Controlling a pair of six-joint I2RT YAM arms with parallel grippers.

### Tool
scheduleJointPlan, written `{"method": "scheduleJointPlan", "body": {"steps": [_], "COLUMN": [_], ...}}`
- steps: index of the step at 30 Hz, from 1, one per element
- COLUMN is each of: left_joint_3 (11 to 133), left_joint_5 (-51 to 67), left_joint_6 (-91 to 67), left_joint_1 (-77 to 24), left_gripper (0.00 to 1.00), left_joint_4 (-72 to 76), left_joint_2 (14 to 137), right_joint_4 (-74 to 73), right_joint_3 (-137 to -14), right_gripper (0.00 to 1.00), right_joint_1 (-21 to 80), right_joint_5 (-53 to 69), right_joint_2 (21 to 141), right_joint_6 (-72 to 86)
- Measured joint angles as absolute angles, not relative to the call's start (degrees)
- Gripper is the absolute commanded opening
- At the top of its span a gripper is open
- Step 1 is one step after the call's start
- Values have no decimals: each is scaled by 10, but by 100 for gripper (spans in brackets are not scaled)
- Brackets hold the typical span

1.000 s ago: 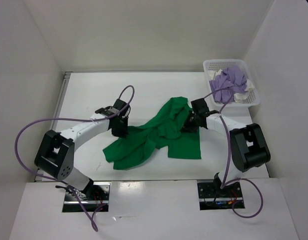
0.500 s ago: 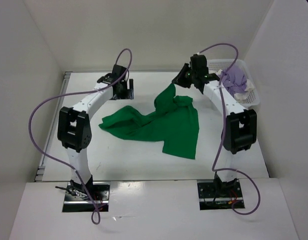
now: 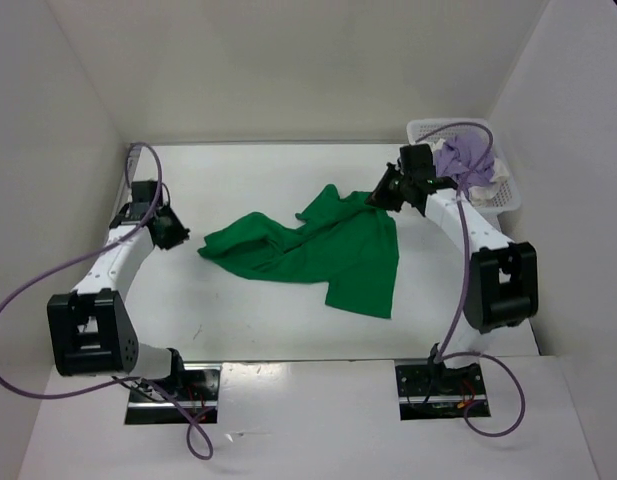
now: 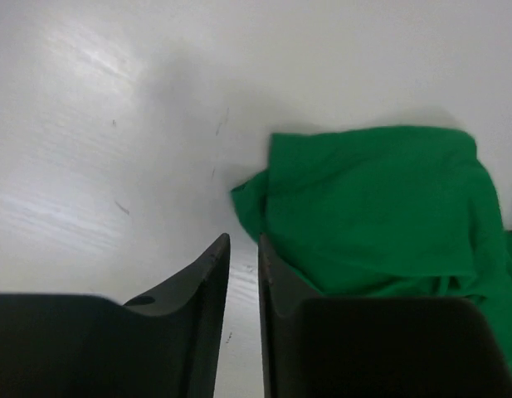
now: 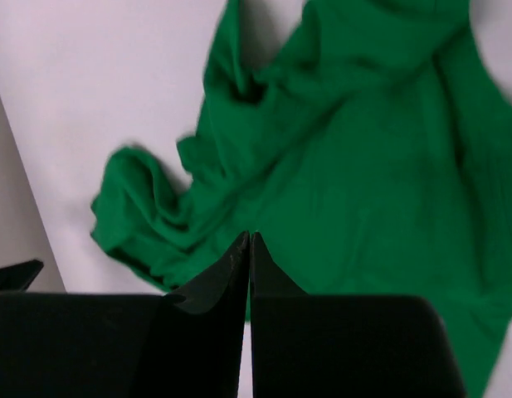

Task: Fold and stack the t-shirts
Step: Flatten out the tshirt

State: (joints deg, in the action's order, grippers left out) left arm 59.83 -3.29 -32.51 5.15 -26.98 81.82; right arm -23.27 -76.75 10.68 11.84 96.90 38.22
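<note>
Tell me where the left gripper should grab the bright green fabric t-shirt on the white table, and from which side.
Probably the bunched left end of the bright green fabric t-shirt, the folded corner nearest the left gripper. Come from the left, low over the white table: the cloth is doubled there and points at the gripper, giving a thick edge to pinch.

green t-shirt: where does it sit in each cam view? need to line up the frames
Top external: green t-shirt lies spread mid-table.
Left wrist: green t-shirt is at right centre, just beyond the fingers.
Right wrist: green t-shirt fills the centre and right.
Shared landmark: bare white table, bordering the shirt's left side in all three views.
</note>
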Motion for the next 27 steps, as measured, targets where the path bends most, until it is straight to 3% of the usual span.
{"method": "scheduleJointPlan", "body": {"steps": [3, 9, 14, 17, 20, 23, 27], "left_joint_3": [523, 463, 418, 411, 423, 433, 442], "left_joint_5": [-15, 23, 49, 61, 72, 77, 78], "left_joint_6": [-369, -453, -495, -504, -514, -515, -513], "left_joint_1": [70, 85, 86, 86, 86, 86, 86], "left_gripper": [43, 45, 53, 53, 44, 33, 28], "left_joint_4": [-258, -203, -131, -110, -84, -72, -66], "left_joint_2": [775, 792, 826, 831, 859, 890, 912], "right_joint_4": [-235, -226, -228, -229, -233, -234, -237], "right_joint_3": [-695, -628, -549, -522, -509, -491, -467], "right_gripper": [6, 9, 10, 11, 16, 27, 30], "right_joint_1": [117, 152, 156, 156, 156, 156, 150], "right_joint_5": [131, 145, 146, 147, 147, 142, 132], "right_joint_2": [905, 832, 778, 766, 761, 745, 712], "right_joint_6": [379, 378, 376, 376, 376, 383, 400]}}
